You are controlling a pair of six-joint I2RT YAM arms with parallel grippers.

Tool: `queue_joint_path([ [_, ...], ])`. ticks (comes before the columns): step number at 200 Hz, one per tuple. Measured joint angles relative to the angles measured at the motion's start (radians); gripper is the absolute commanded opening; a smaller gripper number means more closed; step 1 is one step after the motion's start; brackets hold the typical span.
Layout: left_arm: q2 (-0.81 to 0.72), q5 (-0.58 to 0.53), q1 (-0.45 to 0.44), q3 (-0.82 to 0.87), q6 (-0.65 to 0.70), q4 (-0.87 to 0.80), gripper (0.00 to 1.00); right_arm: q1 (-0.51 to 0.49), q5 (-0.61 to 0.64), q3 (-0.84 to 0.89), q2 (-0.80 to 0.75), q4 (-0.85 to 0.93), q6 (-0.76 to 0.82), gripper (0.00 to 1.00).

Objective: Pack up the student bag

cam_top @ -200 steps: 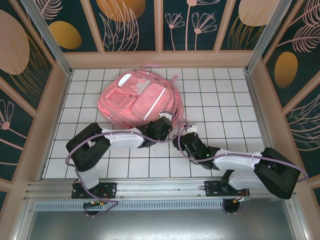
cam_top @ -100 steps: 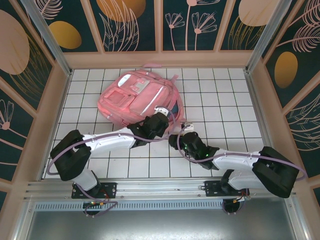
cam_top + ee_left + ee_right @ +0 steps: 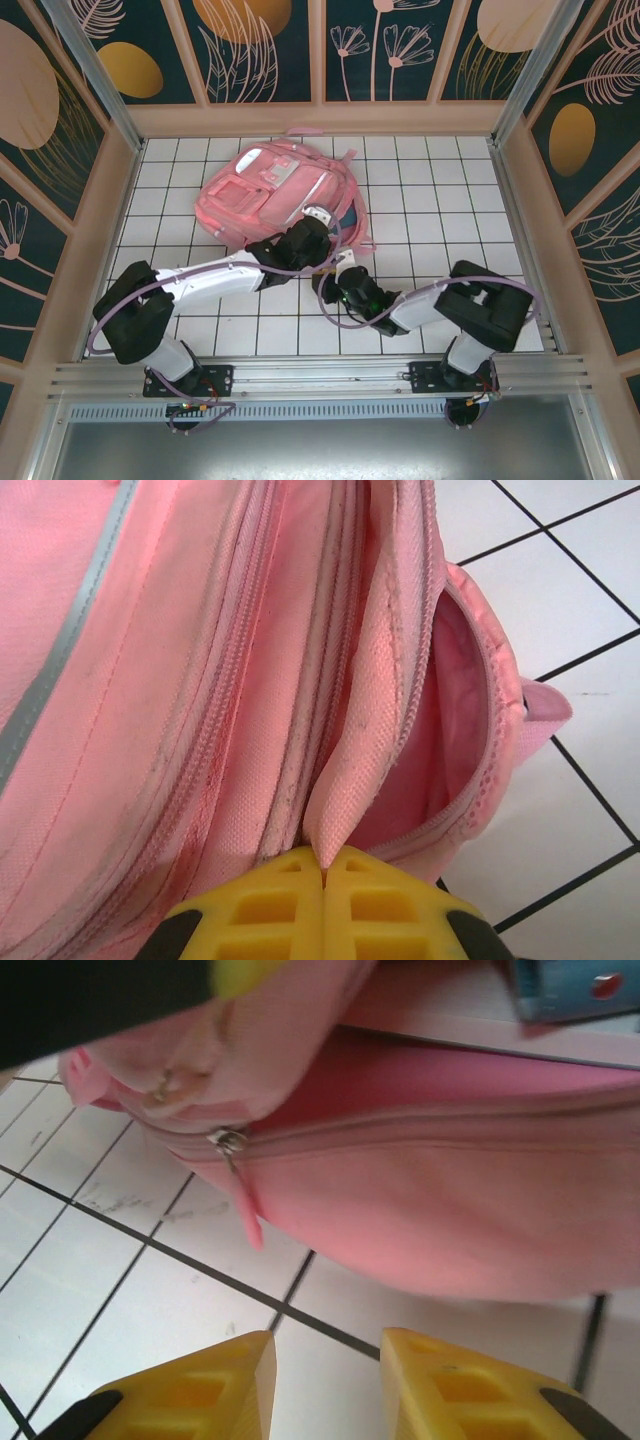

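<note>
Student bag (image 3: 270,195) lies flat on the white tiled surface (image 3: 440,200), toward 11 o'clock from the surface's middle, front side up. It is pink fabric all over, rounded in outline, with stitched front pockets, a pale shiny panel (image 3: 255,155) near its 11 o'clock end and a pink strap (image 3: 345,155) trailing off at 1 o'clock.

In the left wrist view the student bag (image 3: 200,680) shows coarse woven cloth, several parallel zipper tracks and a grey reflective strip (image 3: 60,670) running along the 9 o'clock side. One compartment gapes at 3 o'clock, showing smooth pink lining (image 3: 440,720).

The left tool (image 3: 318,222) sits at the bag's 5 o'clock edge. Its yellow fingers are pressed together in the wrist view (image 3: 323,865), pinching a fold of the pink flap beside that opening.

The right tool (image 3: 345,268) is just off the bag at 5 o'clock from the left one. Its fingers stand apart with a clear gap (image 3: 328,1360), holding nothing, low over the tiles. Just beyond them at 12 o'clock the bag (image 3: 450,1190) bulges, with a metal zipper pull (image 3: 228,1142) and its pink tab (image 3: 248,1210) hanging down at 11 o'clock.
</note>
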State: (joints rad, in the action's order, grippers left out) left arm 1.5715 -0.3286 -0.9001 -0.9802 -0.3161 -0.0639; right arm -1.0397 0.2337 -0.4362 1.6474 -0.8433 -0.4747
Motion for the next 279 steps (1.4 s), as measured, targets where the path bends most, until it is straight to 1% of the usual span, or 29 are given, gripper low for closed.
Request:
queue_joint_path([
  [41, 0.000, 0.109, 0.055, -0.003, -0.038, 0.000, 0.00, -0.003, 0.000, -0.073, 0.130, -0.111, 0.003, 0.33],
  [63, 0.000, 0.146, 0.084, -0.005, -0.055, 0.000, 0.00, -0.004, 0.001, -0.093, 0.182, -0.151, 0.002, 0.33],
  [88, 0.000, 0.165, 0.103, -0.010, -0.056, -0.001, 0.00, -0.005, 0.008, -0.113, 0.223, -0.179, -0.002, 0.32],
  [99, 0.000, 0.165, 0.109, -0.011, -0.058, -0.003, 0.00, -0.005, 0.012, -0.122, 0.238, -0.193, -0.002, 0.29],
  [114, 0.000, 0.169, 0.116, -0.012, -0.066, -0.004, 0.00, -0.006, 0.016, -0.129, 0.253, -0.214, -0.002, 0.28],
  [136, 0.000, 0.177, 0.122, -0.022, -0.080, -0.016, 0.00, -0.016, 0.031, -0.129, 0.262, -0.241, -0.002, 0.33],
  [142, 0.000, 0.177, 0.123, -0.027, -0.081, -0.021, 0.07, -0.020, 0.036, -0.129, 0.263, -0.246, -0.002, 0.33],
  [146, 0.000, 0.177, 0.124, -0.030, -0.081, -0.024, 0.13, -0.023, 0.039, -0.129, 0.263, -0.248, -0.002, 0.33],
  [150, 0.000, 0.177, 0.124, -0.032, -0.081, -0.027, 0.22, -0.026, 0.043, -0.129, 0.263, -0.251, -0.002, 0.33],
  [152, 0.000, 0.175, 0.124, -0.033, -0.081, -0.029, 0.29, -0.028, 0.049, -0.129, 0.263, -0.253, -0.005, 0.33],
  [155, 0.000, 0.174, 0.125, -0.034, -0.081, -0.031, 0.37, -0.029, 0.056, -0.129, 0.263, -0.254, -0.006, 0.34],
  [157, 0.000, 0.172, 0.126, -0.035, -0.081, -0.032, 0.39, -0.030, 0.061, -0.127, 0.263, -0.256, -0.006, 0.34],
  [162, 0.000, 0.170, 0.129, -0.036, -0.079, -0.036, 0.49, -0.030, 0.074, -0.122, 0.263, -0.266, -0.010, 0.34],
  [166, 0.000, 0.167, 0.131, -0.037, -0.080, -0.039, 0.53, -0.030, 0.083, -0.117, 0.262, -0.272, -0.011, 0.34],
  [174, -0.001, 0.159, 0.138, -0.037, -0.080, -0.045, 0.57, -0.030, 0.099, -0.107, 0.260, -0.281, -0.014, 0.35],
  [197, -0.026, 0.145, 0.145, -0.037, -0.098, -0.045, 0.57, -0.041, 0.103, -0.097, 0.256, -0.276, -0.012, 0.35],
  [232, -0.164, 0.147, 0.163, -0.011, -0.154, -0.020, 0.56, -0.072, 0.103, -0.099, 0.256, -0.244, -0.001, 0.35],
  [241, -0.206, 0.150, 0.182, 0.017, -0.177, -0.003, 0.55, -0.078, 0.106, -0.107, 0.256, -0.225, 0.003, 0.35],
  [259, -0.276, 0.139, 0.235, 0.088, -0.230, 0.013, 0.48, -0.089, 0.111, -0.142, 0.256, -0.186, 0.015, 0.35],
  [279, -0.330, 0.138, 0.328, 0.199, -0.303, 0.033, 0.47, -0.100, 0.114, -0.183, 0.256, -0.160, 0.026, 0.35],
])
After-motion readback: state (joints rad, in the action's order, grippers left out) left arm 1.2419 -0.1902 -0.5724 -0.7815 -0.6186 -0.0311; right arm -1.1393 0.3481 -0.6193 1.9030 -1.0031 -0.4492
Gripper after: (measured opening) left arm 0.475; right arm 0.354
